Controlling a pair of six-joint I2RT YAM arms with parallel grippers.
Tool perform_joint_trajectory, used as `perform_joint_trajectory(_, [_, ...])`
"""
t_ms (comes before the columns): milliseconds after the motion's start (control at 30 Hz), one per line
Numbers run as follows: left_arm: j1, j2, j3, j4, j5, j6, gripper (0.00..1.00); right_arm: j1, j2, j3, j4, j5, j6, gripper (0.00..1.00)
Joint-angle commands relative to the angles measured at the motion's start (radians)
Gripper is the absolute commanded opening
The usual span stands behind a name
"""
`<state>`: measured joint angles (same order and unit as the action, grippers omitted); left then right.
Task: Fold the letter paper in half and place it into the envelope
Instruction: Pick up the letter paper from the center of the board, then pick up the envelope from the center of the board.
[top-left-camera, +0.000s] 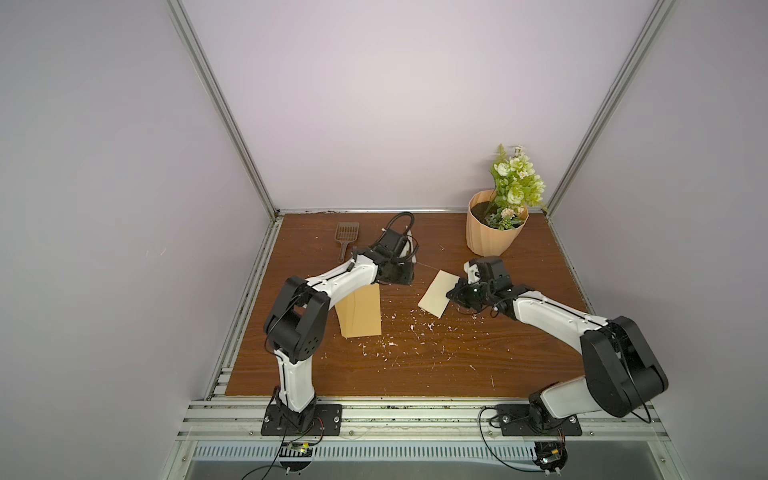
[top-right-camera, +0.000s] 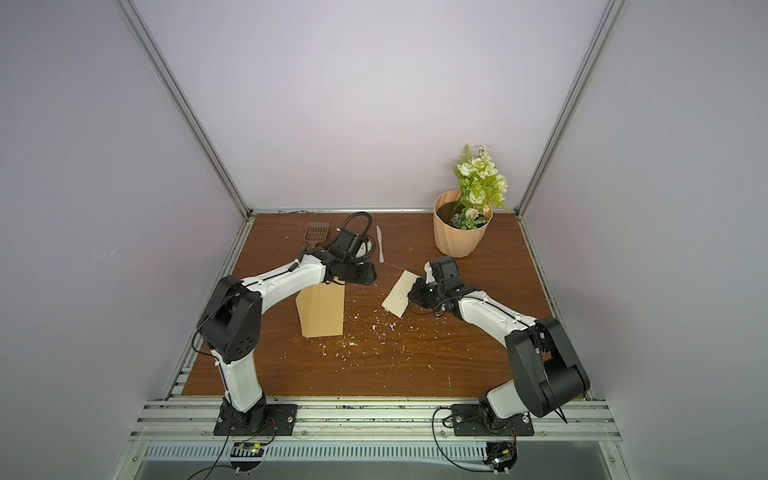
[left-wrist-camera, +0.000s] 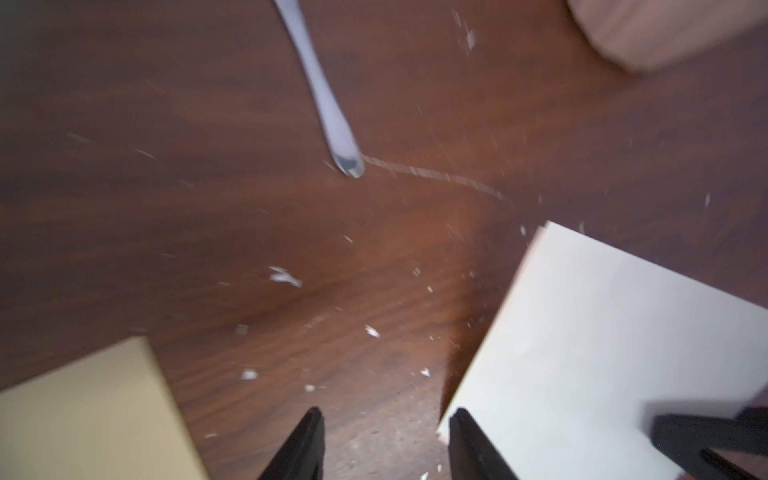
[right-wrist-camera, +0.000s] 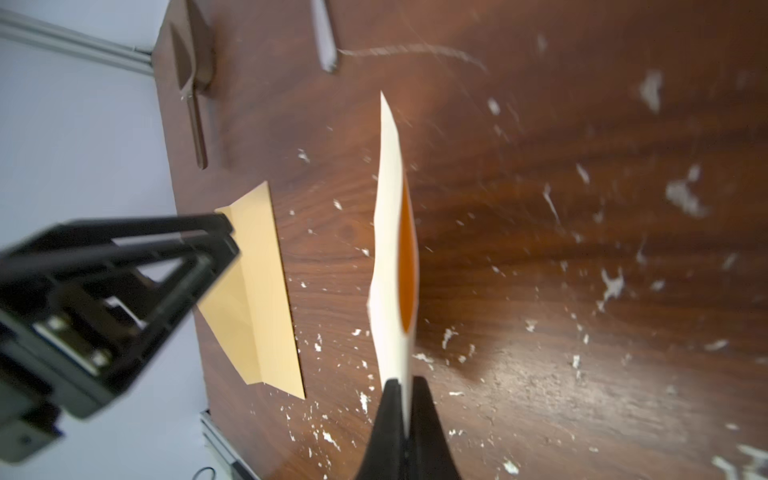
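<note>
**Scrap-strewn tabletop: folded sheet pinched, envelope waiting**

From both top views: brown wood-grain tabletop (top-left-camera: 415, 374) littered with white flecks. Letter paper (top-left-camera: 434, 297) folded, tilted up off the wood, pinched at one edge by the right claw (top-left-camera: 452, 296). Envelope (top-left-camera: 361, 311) lying flat, well apart from it, partly under the left arm. Left claw (top-left-camera: 407, 279) just past the envelope's far corner.

Left wrist view: left claw (left-wrist-camera: 386, 446) gaping, nothing between the jaws.

Right wrist view: right claw (right-wrist-camera: 401, 415) clamped on the letter paper (right-wrist-camera: 390, 249), layers bowing apart. Looks light, floppy, easily creased. Probably best gripped near the crease, both layers together.
</note>
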<state>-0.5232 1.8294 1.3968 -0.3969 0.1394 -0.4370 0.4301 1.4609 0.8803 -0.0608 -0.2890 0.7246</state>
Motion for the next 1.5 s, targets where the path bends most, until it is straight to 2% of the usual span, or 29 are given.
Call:
perform_joint_trajectory(0, [0.083,-0.103,0.022,-0.048,-0.114,-0.023,0.53,-0.002,-0.021,0.178,-0.263,0.087,-0.203,0.00])
perform_joint_trajectory(100, [0.168,-0.178,-0.068,-0.053,-0.144,-0.049,0.54,0.010,0.029,0.373,-0.415,0.185,-0.298,0.00])
perform_joint_trajectory(133, [0.200,-0.201,-0.113,-0.067,-0.168,-0.099,0.54,0.027,0.052,0.452,-0.475,0.261,-0.332,0.00])
perform_joint_trajectory(233, [0.289,-0.268,-0.253,-0.040,-0.120,-0.125,0.54,0.103,0.119,0.654,-0.599,0.479,-0.447,0.00])
perform_joint_trajectory(333, [0.305,-0.325,-0.338,-0.022,-0.128,-0.128,0.54,0.179,0.153,0.746,-0.606,0.602,-0.566,0.00])
perform_joint_trajectory(400, [0.307,-0.346,-0.374,-0.021,-0.142,-0.148,0.54,0.192,0.151,0.752,-0.566,0.600,-0.587,0.00])
perform_joint_trajectory(467, [0.315,-0.364,-0.420,-0.012,-0.156,-0.184,0.54,0.190,0.118,0.712,-0.481,0.581,-0.523,0.00])
perform_joint_trajectory(567, [0.346,-0.395,-0.484,0.013,-0.139,-0.216,0.54,0.192,0.058,0.601,-0.293,0.463,-0.500,0.00])
perform_joint_trajectory(733, [0.360,-0.436,-0.531,0.002,-0.170,-0.236,0.55,0.196,0.135,0.674,-0.338,0.370,-0.548,0.00])
perform_joint_trajectory(867, [0.366,-0.438,-0.564,0.023,-0.144,-0.240,0.55,0.194,0.159,0.699,-0.344,0.326,-0.564,0.00])
perform_joint_trajectory(967, [0.366,-0.418,-0.591,0.026,-0.110,-0.249,0.54,0.194,0.178,0.715,-0.361,0.310,-0.574,0.00])
perform_joint_trajectory(1200, [0.371,-0.428,-0.669,0.108,-0.111,-0.269,0.53,0.193,0.176,0.705,-0.370,0.312,-0.579,0.00])
perform_joint_trajectory(1367, [0.371,-0.375,-0.692,0.153,-0.060,-0.262,0.45,0.193,0.168,0.688,-0.373,0.314,-0.570,0.00])
perform_joint_trajectory(1400, [0.371,-0.377,-0.699,0.167,-0.055,-0.265,0.42,0.193,0.163,0.683,-0.373,0.318,-0.568,0.00])
perform_joint_trajectory(1467, [0.372,-0.376,-0.696,0.177,-0.054,-0.262,0.29,0.194,0.154,0.671,-0.373,0.323,-0.565,0.00])
